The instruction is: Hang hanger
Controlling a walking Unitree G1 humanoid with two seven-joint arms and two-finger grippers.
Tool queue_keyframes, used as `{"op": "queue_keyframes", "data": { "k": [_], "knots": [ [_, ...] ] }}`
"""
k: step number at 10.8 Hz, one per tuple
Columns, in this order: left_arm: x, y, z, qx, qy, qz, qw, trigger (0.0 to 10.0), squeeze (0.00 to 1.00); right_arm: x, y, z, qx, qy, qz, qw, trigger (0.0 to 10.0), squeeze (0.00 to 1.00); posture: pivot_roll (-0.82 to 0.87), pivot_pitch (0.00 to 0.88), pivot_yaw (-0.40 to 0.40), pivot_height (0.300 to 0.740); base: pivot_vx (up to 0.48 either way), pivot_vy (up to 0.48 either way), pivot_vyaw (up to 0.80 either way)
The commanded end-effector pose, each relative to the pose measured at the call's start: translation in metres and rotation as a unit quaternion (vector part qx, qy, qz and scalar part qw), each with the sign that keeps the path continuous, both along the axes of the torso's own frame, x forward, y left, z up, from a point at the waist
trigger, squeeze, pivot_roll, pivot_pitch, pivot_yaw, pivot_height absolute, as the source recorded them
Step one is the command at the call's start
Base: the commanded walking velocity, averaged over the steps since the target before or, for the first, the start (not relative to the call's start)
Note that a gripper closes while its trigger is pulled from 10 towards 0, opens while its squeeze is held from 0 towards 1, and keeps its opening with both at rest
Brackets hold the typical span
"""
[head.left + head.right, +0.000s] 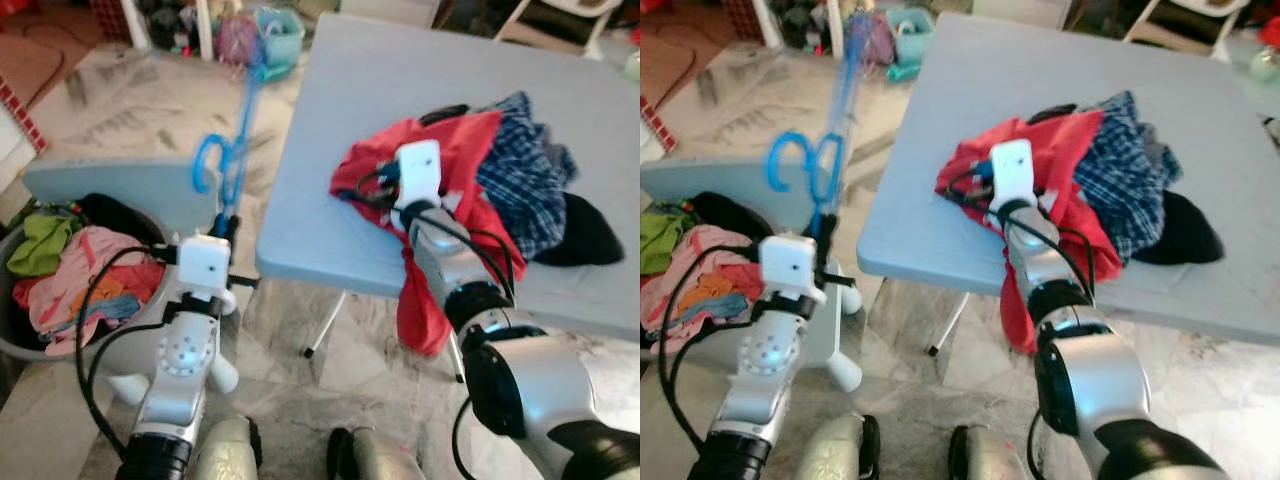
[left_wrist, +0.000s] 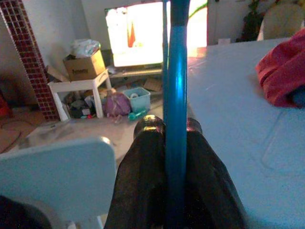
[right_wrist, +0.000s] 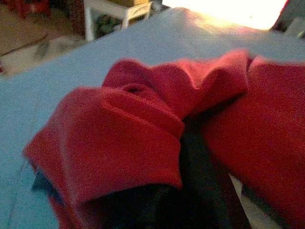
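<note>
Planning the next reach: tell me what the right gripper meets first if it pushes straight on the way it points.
The red garment, bunched right over the right gripper on the table; the fingers already look buried in its folds.

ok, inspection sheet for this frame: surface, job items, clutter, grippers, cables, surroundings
Surface: blue table, mostly bare.
Job's things: blue hanger, held upright beside the table's left edge.
Clutter: red garment, plaid cloth and black cloth heaped on the table.
Grippers: left gripper shut on the hanger; right gripper buried in the red garment, state unclear.
Cables: black cable looping along the left arm.
Surroundings: laundry basket of clothes on the floor, teal bin.
</note>
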State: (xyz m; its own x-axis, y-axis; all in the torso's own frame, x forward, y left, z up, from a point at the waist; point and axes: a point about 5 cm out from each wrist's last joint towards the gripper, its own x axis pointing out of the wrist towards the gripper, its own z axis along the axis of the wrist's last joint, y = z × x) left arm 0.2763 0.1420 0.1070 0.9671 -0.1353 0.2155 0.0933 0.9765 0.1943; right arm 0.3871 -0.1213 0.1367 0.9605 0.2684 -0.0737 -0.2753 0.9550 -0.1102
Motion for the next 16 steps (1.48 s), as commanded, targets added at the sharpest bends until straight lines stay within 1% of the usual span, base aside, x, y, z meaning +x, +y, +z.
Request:
{"op": "queue_keyframes", "data": {
  "k": [1, 2, 3, 4, 5, 6, 7, 8, 9, 11, 12, 13, 14, 15, 16],
  "knots": [
    [0.000, -0.004, 0.000, 0.002, 0.000, -0.007, 1.000, 10.0, 0.00, -0.002, -0.007, -0.006, 0.008, 0.015, 0.005, 1.000, 10.0, 0.97, 0.03, 0.132, -0.082, 0.740, 0.000, 0.000, 0.00],
    [0.001, -0.005, 0.000, 0.003, -0.001, -0.007, 1.000, 10.0, 0.00, -0.001, -0.008, 0.002, 0.008, -0.008, 0.014, 1.000, 10.0, 1.00, 0.03, 0.132, -0.082, 0.740, 0.000, 0.000, 0.00],
    [0.001, -0.004, 0.000, 0.004, -0.001, -0.006, 1.000, 10.0, 0.00, -0.001, -0.008, 0.017, 0.025, -0.054, 0.039, 0.997, 10.0, 1.00, 0.04, 0.134, -0.082, 0.740, 0.000, 0.000, 0.00],
    [0.001, -0.003, 0.000, 0.005, -0.001, -0.005, 1.000, 10.0, 0.00, -0.003, -0.009, 0.037, 0.036, -0.121, 0.070, 0.990, 10.0, 1.00, 0.04, 0.136, -0.085, 0.740, 0.000, 0.000, 0.00],
    [0.000, -0.002, -0.001, 0.006, 0.002, -0.004, 1.000, 10.0, 0.00, -0.008, -0.025, 0.057, 0.055, -0.189, 0.066, 0.978, 10.0, 1.00, 0.04, 0.139, -0.085, 0.740, 0.000, 0.000, 0.00],
    [-0.001, -0.003, -0.001, 0.006, 0.003, -0.006, 1.000, 10.0, 0.00, -0.009, -0.030, 0.058, 0.058, -0.194, 0.063, 0.977, 10.0, 1.00, 0.03, 0.139, -0.084, 0.740, 0.000, 0.000, 0.00],
    [-0.001, -0.004, -0.002, 0.008, 0.005, -0.008, 1.000, 10.0, 0.00, -0.012, -0.036, 0.060, 0.061, -0.190, 0.078, 0.977, 10.0, 1.00, 0.03, 0.140, -0.082, 0.740, 0.000, 0.000, 0.00],
    [-0.001, -0.004, -0.002, 0.012, 0.006, -0.008, 1.000, 10.0, 0.00, -0.021, -0.034, 0.061, 0.050, -0.182, 0.158, 0.969, 10.0, 1.00, 0.03, 0.143, -0.079, 0.740, 0.000, 0.000, 0.00],
    [-0.001, -0.002, -0.004, 0.013, 0.008, -0.008, 1.000, 10.0, 0.00, -0.029, -0.034, 0.059, 0.047, -0.164, 0.204, 0.964, 10.0, 1.00, 0.02, 0.146, -0.078, 0.740, 0.000, 0.000, 0.00],
    [-0.002, 0.001, -0.005, 0.017, 0.013, -0.006, 1.000, 10.0, 0.00, -0.046, -0.051, 0.048, 0.032, -0.112, 0.276, 0.954, 10.0, 1.00, 0.03, 0.148, -0.077, 0.740, 0.000, 0.000, 0.00],
    [-0.002, 0.002, -0.005, 0.017, 0.016, -0.007, 1.000, 10.0, 0.00, -0.054, -0.058, 0.049, 0.001, -0.092, 0.309, 0.947, 10.0, 1.00, 0.03, 0.153, -0.071, 0.740, 0.000, 0.000, 0.00],
    [-0.003, 0.001, -0.007, 0.019, 0.020, -0.010, 1.000, 10.0, 0.00, -0.061, -0.069, 0.049, -0.051, -0.076, 0.324, 0.942, 10.0, 1.00, 0.03, 0.153, -0.068, 0.740, 0.000, 0.000, 0.00],
    [-0.003, -0.001, -0.008, 0.022, 0.025, -0.022, 0.999, 10.0, 0.00, -0.061, -0.090, 0.046, -0.189, -0.063, 0.298, 0.934, 10.0, 1.00, 0.02, 0.153, -0.060, 0.740, 0.000, 0.000, 0.00],
    [-0.001, -0.001, -0.007, 0.024, 0.024, -0.024, 0.999, 10.0, 0.00, -0.060, -0.095, 0.052, -0.217, -0.070, 0.289, 0.930, 10.0, 1.00, 0.02, 0.153, -0.055, 0.740, 0.000, 0.000, 0.00],
    [-0.001, -0.001, -0.007, 0.026, 0.024, -0.025, 0.999, 10.0, 0.00, -0.063, -0.099, 0.056, -0.222, -0.066, 0.289, 0.929, 10.0, 1.00, 0.02, 0.153, -0.055, 0.740, 0.000, 0.000, 0.00]
  ]
}}
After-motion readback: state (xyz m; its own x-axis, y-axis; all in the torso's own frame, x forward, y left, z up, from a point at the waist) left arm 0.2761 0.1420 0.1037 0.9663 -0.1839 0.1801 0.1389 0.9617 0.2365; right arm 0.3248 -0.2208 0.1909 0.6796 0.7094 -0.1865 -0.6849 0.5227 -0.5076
